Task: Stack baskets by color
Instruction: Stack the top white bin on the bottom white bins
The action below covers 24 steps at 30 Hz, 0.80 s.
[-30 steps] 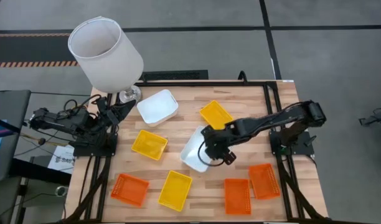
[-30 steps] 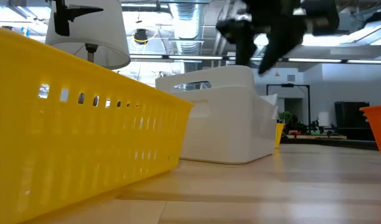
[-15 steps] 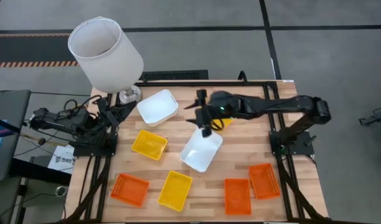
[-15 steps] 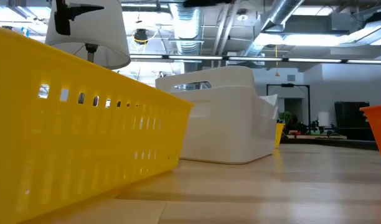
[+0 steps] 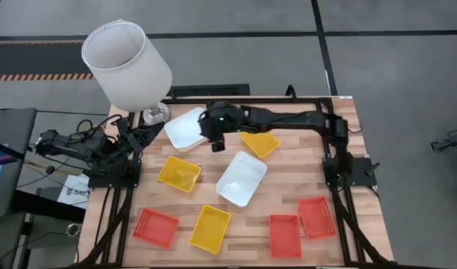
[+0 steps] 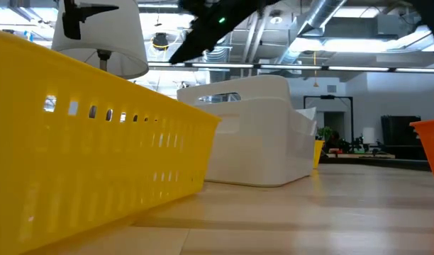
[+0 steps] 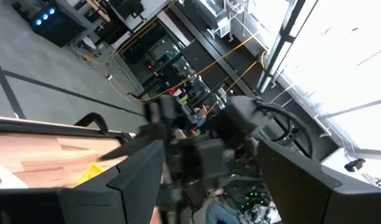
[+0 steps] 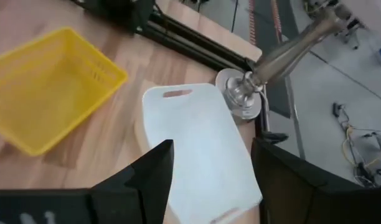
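A large white cylindrical lampshade (image 5: pixel 127 64) on a metal lamp base (image 5: pixel 155 114) stands at the far left corner of the wooden table (image 5: pixel 288 168), right beside the white basket (image 5: pixel 188 127) that the right gripper (image 5: pixel 216 140) hovers over. That gripper is released, its two dark fingers (image 8: pixel 154 171) spread wide with nothing between them, and the right arm stretches across the far side of the table, passing above a yellow basket (image 5: pixel 260 142). From the right wrist the white basket lies straight ahead between the fingers, the lamp base just beyond its far end and another yellow basket (image 8: pixel 50 84) off to one side. A second white basket (image 5: pixel 241 178) sits near the middle of the table, and from table height it appears to hold another white one nested inside. Two more yellow baskets (image 5: pixel 178 172) (image 5: pixel 210 228) lie left of centre. Three orange baskets lie along the near edge: one at the left (image 5: pixel 155 227) and two side by side at the right (image 5: pixel 284 235) (image 5: pixel 317 217). The left gripper (image 5: pixel 146 131) is parked at the table's left edge, its fingers apart and empty. No brand or writing can be read anywhere.
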### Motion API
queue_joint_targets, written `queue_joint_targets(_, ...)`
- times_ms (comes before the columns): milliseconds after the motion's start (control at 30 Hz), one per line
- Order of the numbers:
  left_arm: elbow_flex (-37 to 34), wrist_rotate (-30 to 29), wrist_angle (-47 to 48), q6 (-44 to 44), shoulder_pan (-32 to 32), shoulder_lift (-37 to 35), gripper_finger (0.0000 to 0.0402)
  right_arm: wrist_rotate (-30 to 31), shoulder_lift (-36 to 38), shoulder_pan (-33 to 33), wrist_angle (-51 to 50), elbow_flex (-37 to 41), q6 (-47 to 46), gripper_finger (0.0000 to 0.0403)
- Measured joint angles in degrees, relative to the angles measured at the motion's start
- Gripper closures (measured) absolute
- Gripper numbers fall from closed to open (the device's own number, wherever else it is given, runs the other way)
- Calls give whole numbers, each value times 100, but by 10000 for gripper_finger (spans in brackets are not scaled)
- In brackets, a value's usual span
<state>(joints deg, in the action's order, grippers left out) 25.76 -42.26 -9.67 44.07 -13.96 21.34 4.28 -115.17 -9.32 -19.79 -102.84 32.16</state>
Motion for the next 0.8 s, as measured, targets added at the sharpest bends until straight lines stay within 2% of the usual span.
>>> queue_joint_targets(200,0,97,15,-4,0,0,152,-128,-912,-65,-254,-642,-6,168)
queue_joint_targets(433,0,142,31,-4,0,0,152,-287,-1737,-140,-381,-989,-4,168)
queue_joint_targets(800,0,144,35,-4,0,0,152,-285,-2396,-202,-1018,-1264,-18,168)
